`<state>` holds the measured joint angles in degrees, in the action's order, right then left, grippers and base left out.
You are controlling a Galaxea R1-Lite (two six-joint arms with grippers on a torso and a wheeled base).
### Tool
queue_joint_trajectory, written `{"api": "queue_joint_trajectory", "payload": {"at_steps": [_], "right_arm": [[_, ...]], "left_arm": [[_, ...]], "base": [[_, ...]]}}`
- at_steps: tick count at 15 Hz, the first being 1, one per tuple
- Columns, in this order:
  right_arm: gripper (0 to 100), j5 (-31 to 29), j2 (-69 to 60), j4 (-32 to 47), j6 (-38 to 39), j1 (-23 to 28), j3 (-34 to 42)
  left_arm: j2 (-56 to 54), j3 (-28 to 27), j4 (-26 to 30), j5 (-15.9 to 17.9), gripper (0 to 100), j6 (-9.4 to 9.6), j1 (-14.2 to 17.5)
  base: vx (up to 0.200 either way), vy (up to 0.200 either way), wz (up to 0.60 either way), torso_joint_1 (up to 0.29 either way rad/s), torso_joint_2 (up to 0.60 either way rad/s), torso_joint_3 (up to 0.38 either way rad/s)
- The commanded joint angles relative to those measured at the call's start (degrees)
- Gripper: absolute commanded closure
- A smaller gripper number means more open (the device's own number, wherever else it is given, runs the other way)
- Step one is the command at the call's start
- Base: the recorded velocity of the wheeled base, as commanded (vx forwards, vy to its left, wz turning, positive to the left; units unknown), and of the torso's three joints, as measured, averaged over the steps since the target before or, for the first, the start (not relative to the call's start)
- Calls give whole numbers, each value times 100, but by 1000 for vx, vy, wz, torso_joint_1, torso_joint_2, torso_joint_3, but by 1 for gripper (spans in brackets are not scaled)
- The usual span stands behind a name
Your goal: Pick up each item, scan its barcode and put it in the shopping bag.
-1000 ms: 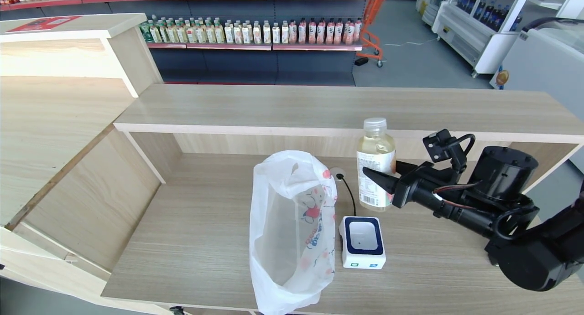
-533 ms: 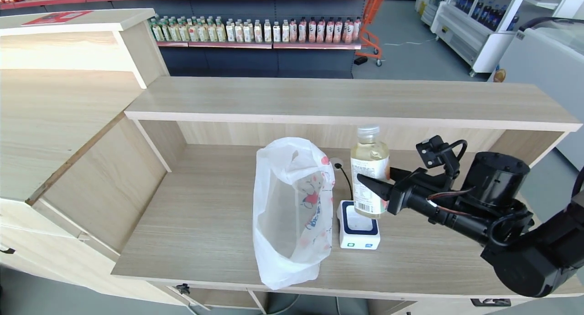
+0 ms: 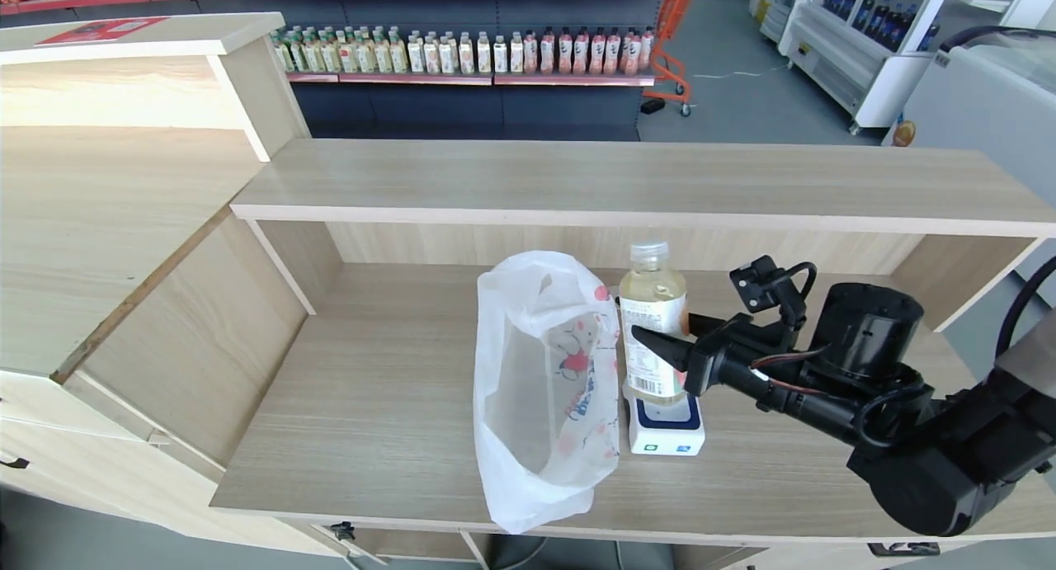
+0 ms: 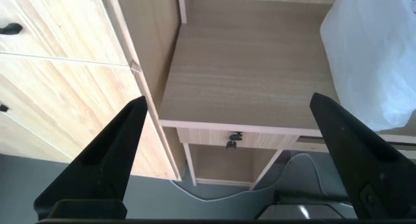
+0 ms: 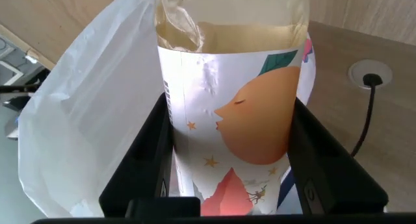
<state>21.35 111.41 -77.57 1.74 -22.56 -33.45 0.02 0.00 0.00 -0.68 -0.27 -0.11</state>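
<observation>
A clear bottle of pale yellow drink with a white label and white cap is held upright in my right gripper, which is shut on its lower body. The bottle hangs just over the white and blue barcode scanner on the counter. In the right wrist view the bottle sits between the two black fingers, with the bag behind it. The white plastic shopping bag stands open just left of the scanner. My left gripper is open, off the counter's front left edge.
The wooden counter has a raised shelf behind and a side wall at the left. A black cable runs from a hole in the counter to the scanner. Store shelves with bottles stand in the background.
My right gripper has carried the bottle to the left and down, from behind the scanner to over it. The head camera has shifted too.
</observation>
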Motion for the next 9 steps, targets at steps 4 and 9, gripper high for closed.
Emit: {"api": "queue_joint_trajectory", "payload": {"at_steps": [4, 9], "right_arm": [[100, 19, 566, -30, 54, -81, -425], [100, 10, 1093, -136, 177, -231, -496]], "left_arm": [[-2, 0, 0, -2, 0, 0, 2], [-2, 0, 0, -2, 0, 0, 2]], "base": [[0, 50, 0, 5, 5, -2], [0, 0, 0, 0, 0, 0]]}}
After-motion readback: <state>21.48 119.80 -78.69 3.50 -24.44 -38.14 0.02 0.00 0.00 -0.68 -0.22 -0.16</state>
